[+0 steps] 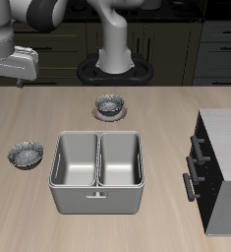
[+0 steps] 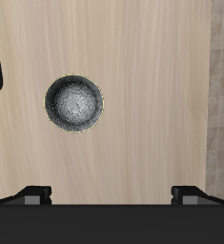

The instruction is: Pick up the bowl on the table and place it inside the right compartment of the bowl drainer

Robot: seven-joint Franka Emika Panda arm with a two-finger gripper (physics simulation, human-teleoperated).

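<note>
The bowl (image 1: 26,154) (image 2: 74,103), small, round and grey-speckled, rests on the wooden table beside the bowl drainer (image 1: 96,192). That drainer is a grey metal basin with two deep wells. Its right compartment (image 1: 120,160) holds nothing. My gripper (image 1: 27,79) (image 2: 112,193) hangs high above the table, farther back than the bowl. It is open, with both fingertips (image 2: 32,193) spread wide and nothing between them. In the wrist view the bowl lies well ahead of the fingers, not between them.
A look-alike bowl on a pinkish saucer (image 1: 109,105) sits near the robot's base. A black-and-white cabinet with handles (image 1: 213,167) stands beyond the drainer's other side. The table's side edge (image 2: 214,124) runs some way from the bowl.
</note>
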